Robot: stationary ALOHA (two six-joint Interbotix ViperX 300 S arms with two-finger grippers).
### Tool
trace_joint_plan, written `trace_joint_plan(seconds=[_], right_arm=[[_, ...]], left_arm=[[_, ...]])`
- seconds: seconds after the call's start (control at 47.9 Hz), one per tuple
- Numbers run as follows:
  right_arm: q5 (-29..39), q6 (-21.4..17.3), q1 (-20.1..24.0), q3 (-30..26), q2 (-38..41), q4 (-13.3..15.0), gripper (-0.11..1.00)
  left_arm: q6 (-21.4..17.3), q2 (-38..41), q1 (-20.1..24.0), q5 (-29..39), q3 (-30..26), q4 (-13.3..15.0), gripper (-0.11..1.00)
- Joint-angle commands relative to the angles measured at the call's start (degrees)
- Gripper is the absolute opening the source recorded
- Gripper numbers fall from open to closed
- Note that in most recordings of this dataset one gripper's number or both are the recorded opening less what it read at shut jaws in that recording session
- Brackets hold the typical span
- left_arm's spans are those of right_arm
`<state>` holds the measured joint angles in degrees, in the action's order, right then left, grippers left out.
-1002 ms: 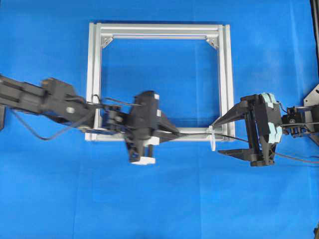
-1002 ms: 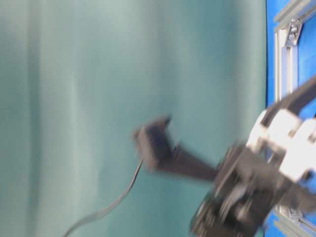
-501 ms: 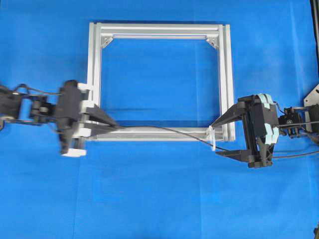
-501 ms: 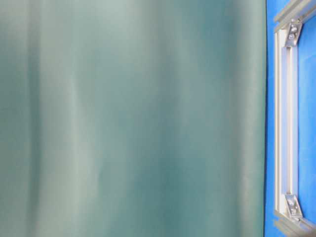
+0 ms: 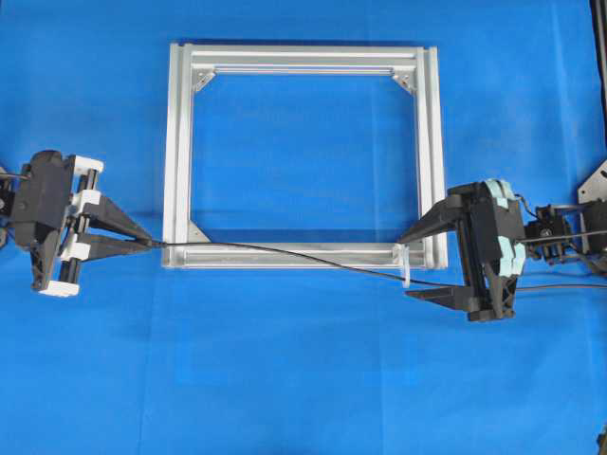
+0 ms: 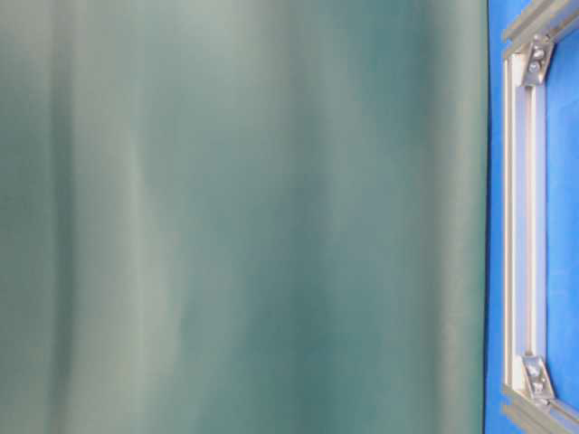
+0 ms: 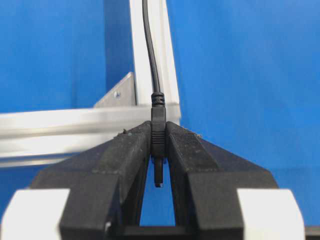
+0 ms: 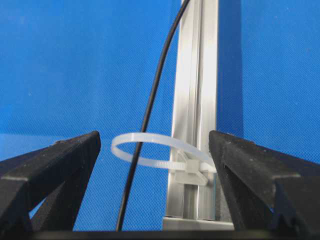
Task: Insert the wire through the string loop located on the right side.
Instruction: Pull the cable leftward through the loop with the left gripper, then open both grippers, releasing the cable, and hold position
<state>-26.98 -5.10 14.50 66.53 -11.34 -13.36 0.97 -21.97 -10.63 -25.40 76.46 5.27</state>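
With my left gripper [image 7: 158, 150] pinched on the plug end of the wire [image 5: 285, 254], the dark tip pokes back between my fingers [image 7: 125, 155] while the cable leads away over the frame [image 5: 180, 142]. From overhead, that gripper [image 5: 147, 244] sits just off the frame's lower left corner, above the blue cloth [image 5: 303, 379] that covers the desk. From there the wire runs along the frame's lower bar, slanting slightly off it toward the lower right corner.

At that corner stands the loop [image 5: 405, 263], a thin white band fixed to the frame's outer face. In my right wrist view the wire [image 8: 150, 110] passes down through the loop [image 8: 150, 150]: it goes behind the upper part of the band, then crosses over the lower part. Overhead, the wire goes on past the loop toward my right arm, though I cannot tell where it ends.

My right gripper [image 5: 411, 265] is spread wide, holding nothing. Its two fingers [image 8: 55, 165] stand either side of the loop, clear of the band, one near the frame's corner, the other over bare cloth below it.

The table-level view shows only a grey-green curtain [image 6: 244, 217] and a strip of the frame [image 6: 525, 217] at its right edge; neither gripper appears there.
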Motion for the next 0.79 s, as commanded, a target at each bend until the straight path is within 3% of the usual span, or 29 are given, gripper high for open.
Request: trace_joint_plan(seconds=[0.0, 0.313, 0.522, 0.585, 0.772], right_arm=[[-0.26, 0.0, -0.09, -1.05, -0.35, 0.18, 0.94], [0.18, 0.0, -0.09, -1.14, -0.35, 0.09, 0.94], [0.62, 0.0, -0.09, -1.23, -0.35, 0.09, 0.94], [0.62, 0.0, -0.09, -1.23, -0.44, 0.09, 0.94], [1.05, 0.09, -0.09, -1.23, -1.49, 0.09, 0.94]], left_arm=[[-0.09, 0.26, -0.26, 0.79, -0.97, -0.09, 0.08], [0.09, 0.44, -0.26, 1.76, -1.14, -0.09, 0.12], [0.09, 0.44, -0.26, 2.02, -1.14, -0.09, 0.72], [0.0, 0.35, -0.26, 2.2, -1.23, -0.09, 0.84], [0.0, -0.44, -0.26, 2.2, -1.32, -0.09, 0.76]])
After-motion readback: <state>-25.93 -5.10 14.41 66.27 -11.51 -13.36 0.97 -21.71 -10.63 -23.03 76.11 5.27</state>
